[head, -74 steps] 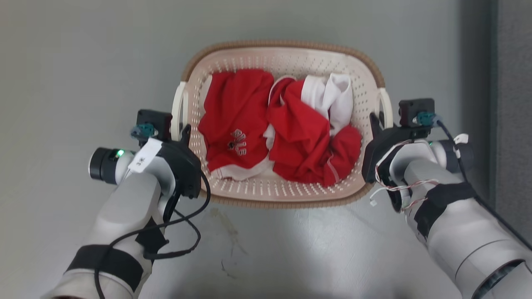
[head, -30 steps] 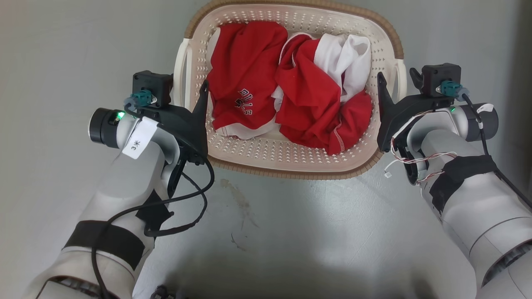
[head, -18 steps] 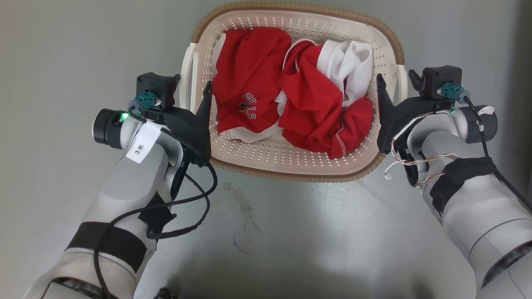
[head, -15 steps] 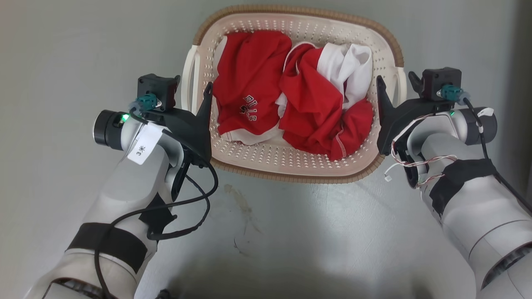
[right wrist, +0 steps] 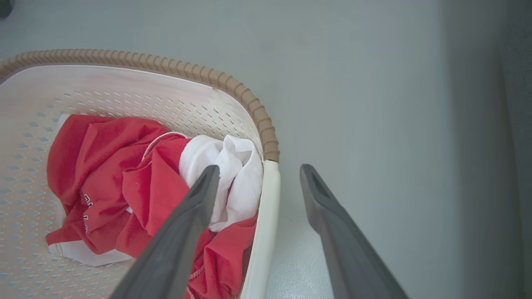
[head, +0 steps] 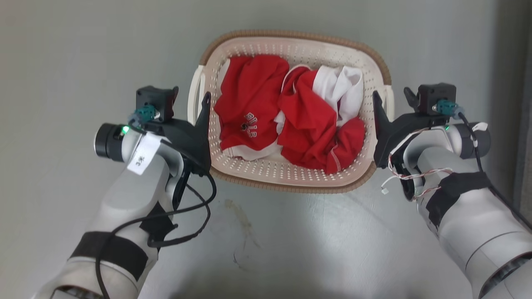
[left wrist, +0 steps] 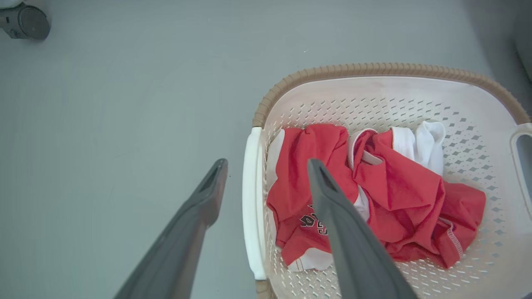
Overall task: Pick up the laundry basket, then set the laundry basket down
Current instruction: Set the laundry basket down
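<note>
Head view, basket: there's the laundry basket [head: 291, 50], sitting on the grey floor [head: 62, 62] dead ahead, square between the two arms, with the brown rim broken by a white handle at each side.
Head view, load: red and white clothes [head: 291, 120] are heaped inside, and one red shirt is showing dark lettering.
Head view, left gripper: the left gripper [head: 191, 99] is spread wide astride the left handle [head: 191, 115], one finger inside the wall and one outside.
Head view, right gripper: the right gripper [head: 390, 94] mirrors it, parted over the right handle [head: 391, 109], gripping nothing.
Left wrist view, fingers: the two grey fingers [left wrist: 336, 216] stand well apart. The white left handle [left wrist: 251, 199] lies in the gap, apart from both. The inner finger hangs over the red shirt.
Left wrist view, corner: there's a dark round part [left wrist: 20, 20] at the top left, and I can't tell what it is.
Right wrist view, fingers: these fingers [right wrist: 187, 224] are parted too. The right handle [right wrist: 268, 199] runs between them, with one finger above the clothes and the other out over bare floor.
Right wrist view, basket: the brown rim curves away from the handle's far end.
</note>
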